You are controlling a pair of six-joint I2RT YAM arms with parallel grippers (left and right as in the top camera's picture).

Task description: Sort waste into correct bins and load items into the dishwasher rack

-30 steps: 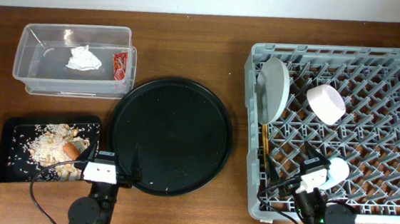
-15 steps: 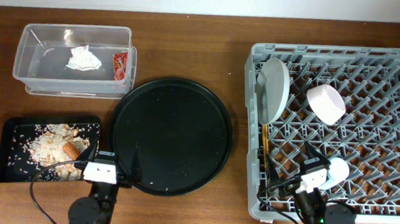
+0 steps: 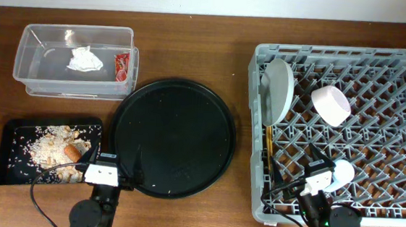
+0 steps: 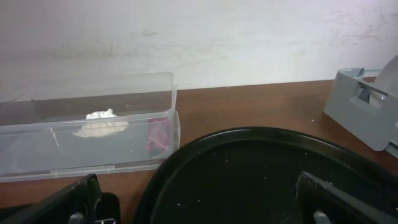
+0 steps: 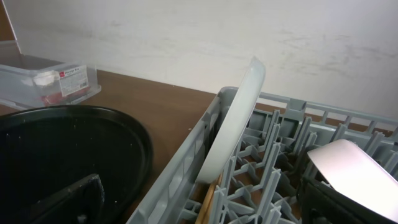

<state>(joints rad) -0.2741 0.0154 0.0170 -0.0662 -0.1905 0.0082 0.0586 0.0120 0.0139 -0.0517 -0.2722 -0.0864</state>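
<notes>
- Down at the near edge of the table, my left gripper [image 4: 199, 208] is spread wide. Its fingers [image 4: 74, 199] sit at the two bottom corners of the wrist view, holding and touching nothing, with the round black tray [image 3: 172, 136] below them.
- My right gripper [image 5: 205, 208] is just as wide apart and empty, poised over the near left corner of the dishwasher rack [image 3: 338, 52].
- Inside the clear tub [image 3: 43, 68] at far left lie the crumpled napkin [image 3: 84, 60] and, against its right wall, the red wrapper [image 3: 121, 66].
- On the flat black tray [image 3: 4, 167] at near left the rice scraps [image 3: 40, 148] are scattered, with the carrot piece [image 3: 72, 151] among them.
- In the rack, the speckled plate [image 3: 277, 90] stands on edge at the far left, and the white bowl [image 3: 331, 105] lies tipped just to its right.
- Along the rack's left wall the chopsticks [image 3: 268, 144] lie lengthwise, below the plate.
- Beside my right wrist is the light-blue cup [image 3: 342, 173]. It seems to lie on its side, though the arm partly hides it.
</notes>
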